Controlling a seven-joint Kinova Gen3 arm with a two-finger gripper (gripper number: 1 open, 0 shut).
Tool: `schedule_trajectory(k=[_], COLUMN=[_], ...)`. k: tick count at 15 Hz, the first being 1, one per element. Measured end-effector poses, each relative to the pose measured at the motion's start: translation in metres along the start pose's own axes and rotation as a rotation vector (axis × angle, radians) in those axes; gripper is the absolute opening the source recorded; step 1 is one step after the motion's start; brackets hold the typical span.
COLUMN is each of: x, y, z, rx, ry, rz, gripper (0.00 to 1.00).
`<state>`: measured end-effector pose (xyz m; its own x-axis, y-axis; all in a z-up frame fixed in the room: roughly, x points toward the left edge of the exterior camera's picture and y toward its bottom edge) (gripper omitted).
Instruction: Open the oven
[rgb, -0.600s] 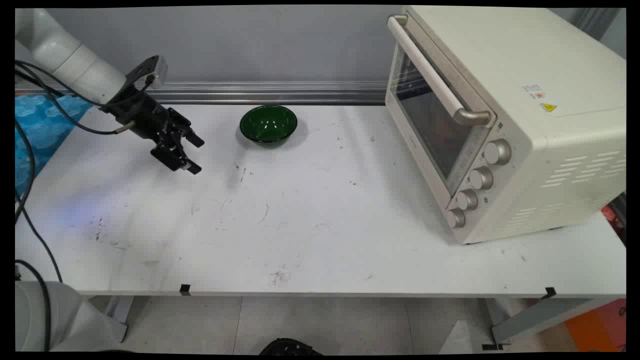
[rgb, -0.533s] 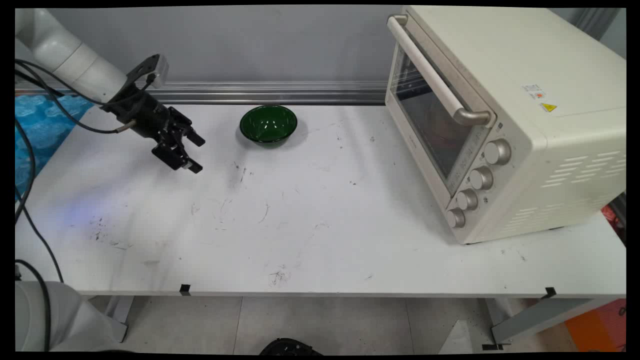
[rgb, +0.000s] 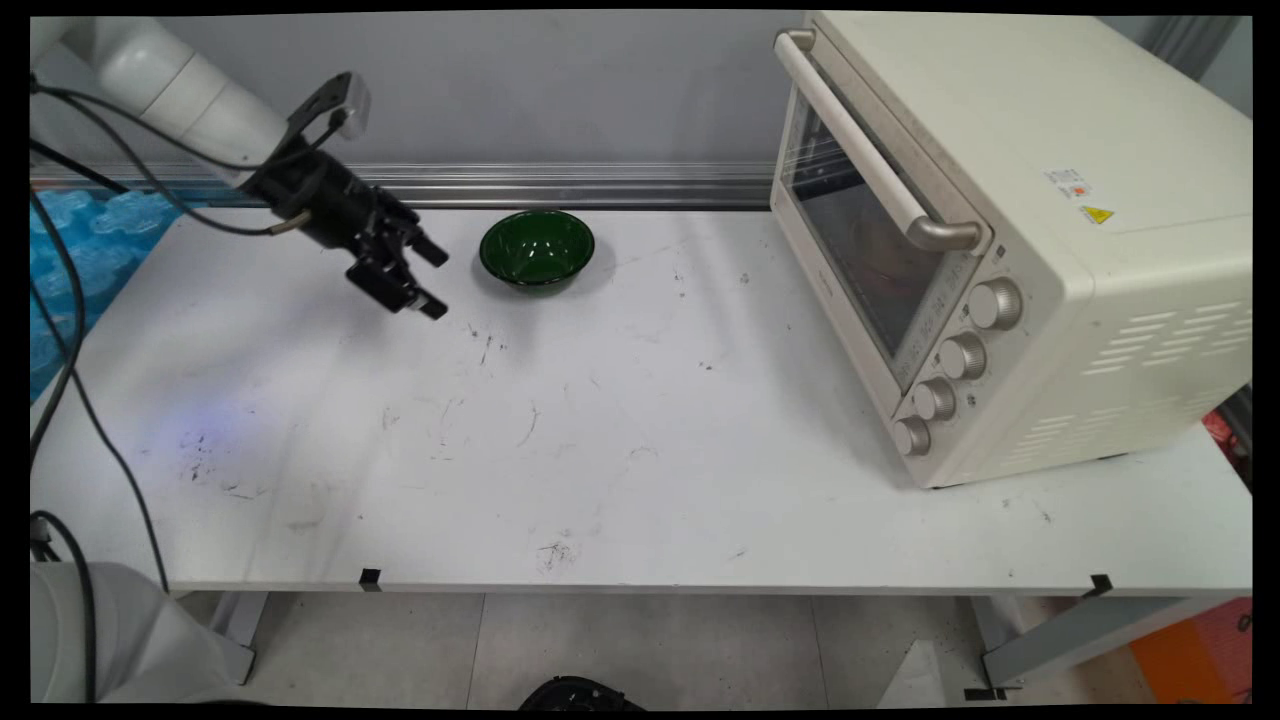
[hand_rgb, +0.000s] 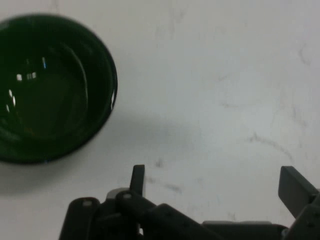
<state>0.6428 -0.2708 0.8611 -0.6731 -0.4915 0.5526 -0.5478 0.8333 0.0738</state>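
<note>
A dark green glass bowl (rgb: 537, 248) stands empty at the back of the white table (rgb: 640, 450). My black gripper (rgb: 434, 283) hangs open just left of it, tilted down toward the table, holding nothing. In the hand view the green bowl (hand_rgb: 47, 90) fills the upper left, and the gripper (hand_rgb: 215, 182) has its two fingers spread wide over bare tabletop to the bowl's right.
A cream toaster oven (rgb: 1000, 230) with its door shut and several knobs (rgb: 955, 358) takes up the table's right side. Blue wrapping (rgb: 70, 270) lies beyond the left edge. Black cables (rgb: 60, 330) hang from the arm at the left.
The gripper has moved right and toward the back, closer to the green bowl. Its fingers stay open.
</note>
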Motion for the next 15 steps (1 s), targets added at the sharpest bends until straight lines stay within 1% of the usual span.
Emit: schedule_trajectory(k=[4,5,8,15], x=[0.034,0.040,0.069,0.124], y=[0.002,0.002,0.003,0.004], z=[0.002,0.002,0.003,0.004], rx=[0.010,0.012,0.017,0.012], ry=[0.042,0.049,0.084,0.147], rz=[-0.002,-0.002,-0.002,0.007], gripper=[1.00,1.00,1.00,1.00])
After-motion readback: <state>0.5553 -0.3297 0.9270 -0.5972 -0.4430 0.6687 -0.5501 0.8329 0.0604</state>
